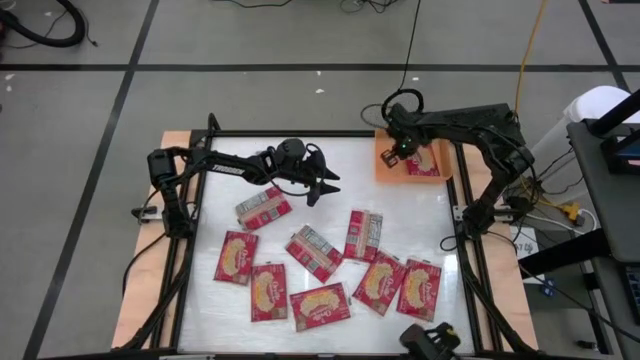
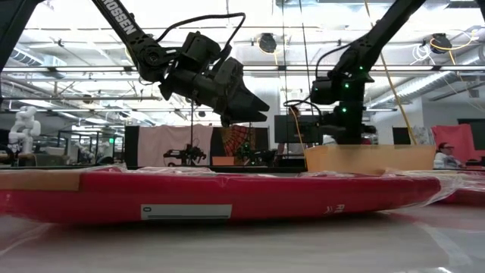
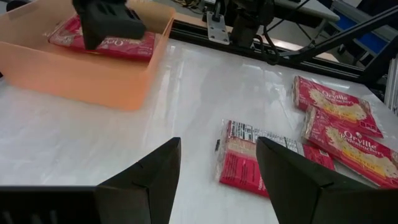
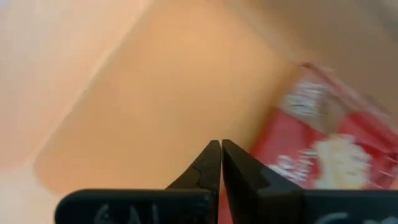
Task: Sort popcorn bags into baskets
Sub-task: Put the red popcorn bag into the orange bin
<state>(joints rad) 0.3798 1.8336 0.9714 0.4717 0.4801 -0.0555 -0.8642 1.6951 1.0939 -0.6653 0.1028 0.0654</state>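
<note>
The high view looks straight down over the table; the low view looks level across it; both wrist views share the tray.

Surface finish: mostly glossy plastics.
The popcorn bags wear shiny, crinkled film wrap; the orange tray looks smooth, matt plastic; the white tabletop is glossy with streaked reflections; the gripper fingers appear matt black.
</note>
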